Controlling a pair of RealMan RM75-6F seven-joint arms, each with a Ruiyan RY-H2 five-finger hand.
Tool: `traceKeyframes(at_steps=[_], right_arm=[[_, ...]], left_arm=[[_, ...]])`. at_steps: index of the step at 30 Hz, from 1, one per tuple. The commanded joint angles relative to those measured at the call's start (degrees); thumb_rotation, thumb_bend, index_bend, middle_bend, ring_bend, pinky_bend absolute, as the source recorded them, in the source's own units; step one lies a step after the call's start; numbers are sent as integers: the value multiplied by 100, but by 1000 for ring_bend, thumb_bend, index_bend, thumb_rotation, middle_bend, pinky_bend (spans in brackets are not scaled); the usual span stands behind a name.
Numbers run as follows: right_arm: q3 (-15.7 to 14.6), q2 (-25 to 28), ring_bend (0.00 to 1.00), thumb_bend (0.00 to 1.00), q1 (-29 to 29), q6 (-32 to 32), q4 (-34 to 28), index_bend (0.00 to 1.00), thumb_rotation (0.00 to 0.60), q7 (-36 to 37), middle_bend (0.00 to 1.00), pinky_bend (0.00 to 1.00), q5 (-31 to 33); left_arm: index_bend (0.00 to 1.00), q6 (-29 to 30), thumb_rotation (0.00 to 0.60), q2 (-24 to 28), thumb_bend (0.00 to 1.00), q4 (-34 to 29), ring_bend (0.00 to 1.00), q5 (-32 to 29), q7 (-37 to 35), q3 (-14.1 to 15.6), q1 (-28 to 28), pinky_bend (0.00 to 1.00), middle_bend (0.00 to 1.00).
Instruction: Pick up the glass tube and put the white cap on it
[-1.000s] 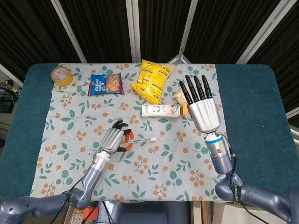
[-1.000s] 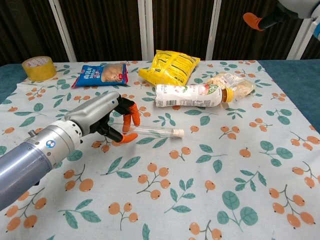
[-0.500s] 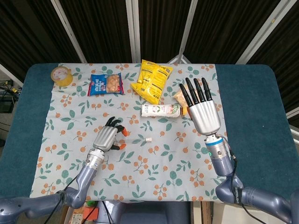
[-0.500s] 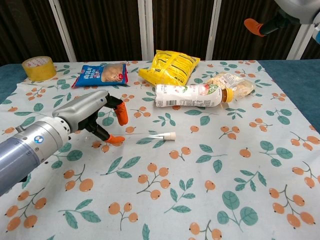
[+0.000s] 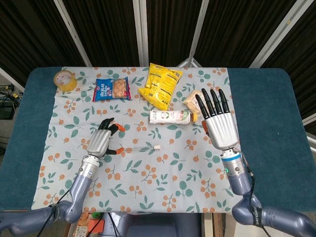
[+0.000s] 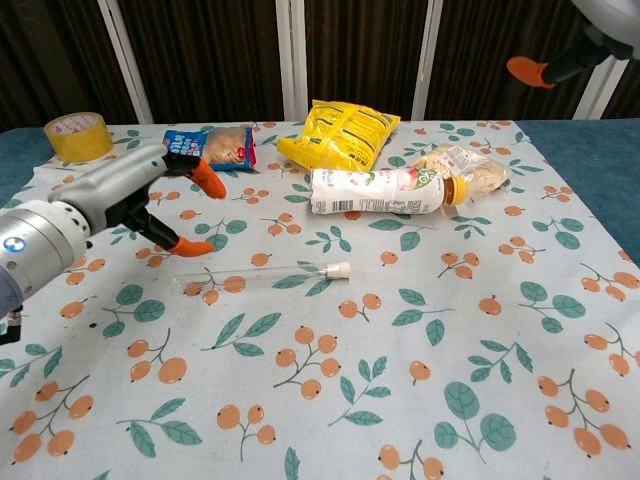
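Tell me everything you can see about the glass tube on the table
The glass tube is a thin, clear, straight cylinder lying flat on the floral tablecloth, running left to right in the chest view. A white cap sits at its right end; whether it is fully seated cannot be told. It looks empty. Nothing holds it: the left hand hovers apart, up to its left, with fingers spread.

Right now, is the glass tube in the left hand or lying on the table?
Lying on the table. The glass tube rests flat on the cloth, white cap at its end; the left hand is apart from it, holding nothing.
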Motion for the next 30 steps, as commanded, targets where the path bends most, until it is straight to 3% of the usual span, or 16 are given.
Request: traceKeyframes(at_steps=[1,5,9,13,23,30], right_arm=[[-181,275,0,277,-486,95,-756,0,600,235,0,0,497],[-352,602,0,275,-923,141,-1444,0,600,555,0,0,937],[-753,1155,0,274,-1443,219,-1848,0,600,903,0,0,1067],[-1070,1532,0,273,-1834,350,-1790,0,600,1366,0,0,866],[-1674,1743,0,273,-2776,1257,-1015,0,600,2211,0,0,-102],[-1622,1739,0,273,-3043,1541,-743,0,600,2562,0,0,-316]], left_arm=[[38,300,600,600,244,-795,1,-101,70,-78,304,0,132],[26,575,600,1168,244,-1444,0,5,92,0,586,0,77],[25,957,600,2059,243,-2142,0,349,89,392,1089,0,50],[25,1342,600,2720,242,-2466,0,813,-78,819,1552,0,49],[25,2566,600,3523,243,-2048,0,2055,-836,1657,2622,0,49],[25,3198,600,3756,242,-1377,0,2296,-1617,1825,3133,0,49]])
